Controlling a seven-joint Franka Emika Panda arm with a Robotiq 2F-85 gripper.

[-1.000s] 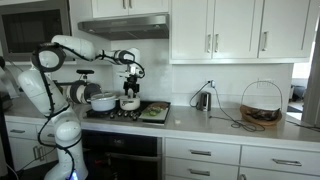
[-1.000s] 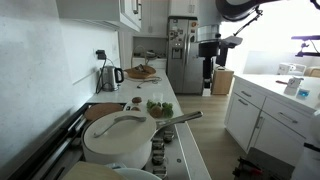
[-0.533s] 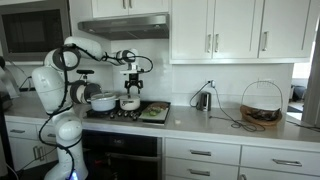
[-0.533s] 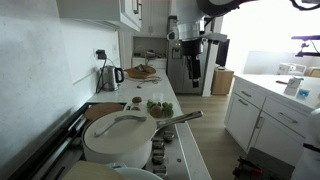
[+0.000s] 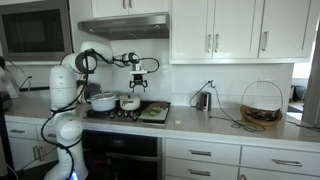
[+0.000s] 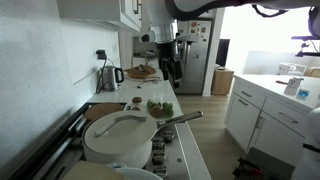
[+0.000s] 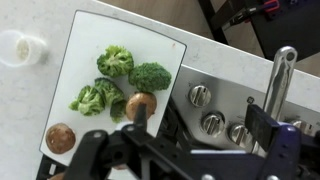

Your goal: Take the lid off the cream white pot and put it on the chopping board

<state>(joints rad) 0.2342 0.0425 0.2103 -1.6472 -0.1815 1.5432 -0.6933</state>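
In an exterior view the gripper hangs over the stove, above the cream white pot and clear of it. The lid sits on the pot. The chopping board lies just beside the pot on the side away from the robot's body, and a wide pale pot stands on the other side. Farther along the counter are a kettle and a wire basket.

In an exterior view along the counter, the gripper hangs in the air, its fingers apparently apart with nothing between them. The cream white pot fills the foreground and broccoli lies beyond it. The wide pale pot can be made out here.

The wrist view looks down on the chopping board, which carries broccoli and brown round pieces. Stove knobs and a steel handle are beside the board. The gripper's dark fingers fill much of the lower part.
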